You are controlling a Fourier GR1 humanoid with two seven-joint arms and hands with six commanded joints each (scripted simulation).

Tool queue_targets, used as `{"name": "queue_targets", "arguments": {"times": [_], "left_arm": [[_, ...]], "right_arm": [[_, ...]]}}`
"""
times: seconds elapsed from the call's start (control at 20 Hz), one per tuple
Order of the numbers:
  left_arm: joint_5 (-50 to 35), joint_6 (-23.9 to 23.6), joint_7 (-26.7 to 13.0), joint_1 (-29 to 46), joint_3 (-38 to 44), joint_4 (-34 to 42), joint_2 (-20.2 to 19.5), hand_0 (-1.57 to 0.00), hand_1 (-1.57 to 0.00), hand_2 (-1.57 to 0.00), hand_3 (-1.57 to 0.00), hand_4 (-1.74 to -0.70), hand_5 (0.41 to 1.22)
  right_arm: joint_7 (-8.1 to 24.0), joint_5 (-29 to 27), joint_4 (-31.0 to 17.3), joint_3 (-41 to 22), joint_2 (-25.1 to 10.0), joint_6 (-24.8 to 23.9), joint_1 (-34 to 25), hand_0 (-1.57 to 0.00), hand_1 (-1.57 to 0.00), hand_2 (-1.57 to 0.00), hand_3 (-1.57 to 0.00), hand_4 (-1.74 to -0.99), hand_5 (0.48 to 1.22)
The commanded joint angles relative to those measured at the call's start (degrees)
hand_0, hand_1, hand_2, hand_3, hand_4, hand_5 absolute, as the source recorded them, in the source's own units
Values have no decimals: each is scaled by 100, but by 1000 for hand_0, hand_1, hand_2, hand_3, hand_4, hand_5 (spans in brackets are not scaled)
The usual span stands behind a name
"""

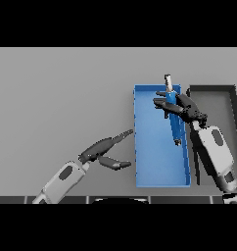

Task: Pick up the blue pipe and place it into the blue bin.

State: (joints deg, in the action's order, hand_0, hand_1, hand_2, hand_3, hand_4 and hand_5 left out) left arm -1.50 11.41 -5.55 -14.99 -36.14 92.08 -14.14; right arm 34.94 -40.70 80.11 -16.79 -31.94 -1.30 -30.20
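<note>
1. The right hand (181, 109) gripped the blue pipe (173, 116), fingers curled round its upper part, and held it over the blue bin (159, 162), apparently so that it would land inside when let go.
2. The pipe hung tilted, its pale end (167, 80) poking out beyond the fingers past the bin's far rim and its lower end below the hand, close to the bin's right wall. Whether it touched the floor of the bin could not be told.
3. Beneath the hand the blue bin looked otherwise bare, so the pipe had room to lie flat; the task seemed near its end, with only the release left.
4. A dark bin (216, 95) sat just beside the hand on its outer side, nothing visible in it.
5. The left hand (105, 151) rested idle and open above the bench (61, 98), fingers straight, well apart from the pipe and just short of the blue bin's left wall.
</note>
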Motion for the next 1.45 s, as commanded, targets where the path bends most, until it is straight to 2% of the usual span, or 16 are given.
{"name": "queue_targets", "arguments": {"times": [0.0,0.05,0.1,0.2,0.25,0.3,0.45,0.55,0.7,0.8,0.85,1.0,1.05,1.15,1.2,1.4], "left_arm": [[47,2,105,92,-36,-2,-41,1,1,1,1,-885,457],[19,3,123,79,0,32,-65,1,1,1,1,-886,455],[26,1,64,62,-23,17,-33,1,1,1,1,-886,453],[36,-12,61,14,-3,11,-26,1,1,1,1,-885,453],[43,-10,106,36,4,-13,-46,1,1,1,1,-886,454],[45,-19,23,28,-6,-32,-22,1,1,1,1,-888,453],[18,3,33,71,-31,22,-19,1,1,1,1,-893,454],[-1,3,-2,17,3,7,-19,1,1,1,1,-896,451],[12,-14,-6,-7,-8,-14,24,1,1,1,1,-901,453],[-38,25,12,15,26,-56,-10,1,1,1,1,-909,457],[-69,46,37,13,69,-33,-67,1,1,1,1,-912,458],[-3,14,87,68,-8,-83,14,1,1,1,1,-915,462],[-12,30,97,50,-24,-16,15,1,1,1,1,-916,464],[-26,4,41,31,8,-92,44,1,1,1,1,-922,466],[-25,5,53,67,6,-68,21,1,1,1,1,-920,464],[-124,85,120,39,88,-141,-31,1,1,1,1,-920,468]], "right_arm": [[0,-215,-89,-305,-248,-134,23,-1571,-1571,-1571,-1330,-1599,1110],[0,-525,-191,-710,-480,-412,-13,-1563,-1459,-1393,-1122,-1547,1133],[0,-924,-232,-1136,-637,-699,-130,-1306,-1167,-1114,-897,-1503,1150],[0,-1626,-486,-1901,-946,-1034,-449,-836,-746,-712,-574,-1392,1176],[1,-1871,-532,-2111,-1017,-1095,-538,-668,-597,-570,-459,-1338,1157],[1,-1908,-515,-2358,-1198,-889,-609,-534,-477,-456,-367,-1285,1141],[2,-1642,-620,-2774,-1289,-722,-849,-273,-244,-233,-187,-1179,975],[-18,-1328,-642,-2986,-1322,-630,-932,-174,-156,-149,-120,-1149,887],[-312,-867,-813,-3203,-1320,-497,-972,-89,-79,-76,-61,-1126,794],[-322,-811,-896,-3216,-1237,-585,-1016,-56,-50,-48,-39,-1124,738],[-207,-751,-885,-3255,-1243,-622,-1093,-45,-40,-38,-31,-1124,717],[-448,-834,-891,-3157,-1321,-528,-986,-23,-20,-19,-15,-1119,695],[-440,-823,-952,-3162,-1235,-543,-1055,-18,-16,-15,-12,-1123,689],[-348,-827,-869,-3185,-1291,-553,-1041,-11,-10,-9,-7,-1132,675],[-405,-791,-999,-3199,-1239,-519,-1035,-9,-8,-7,-6,-1129,672],[-547,-839,-978,-3192,-1193,-432,-965,-9,-8,-7,-6,-1129,677]]}}
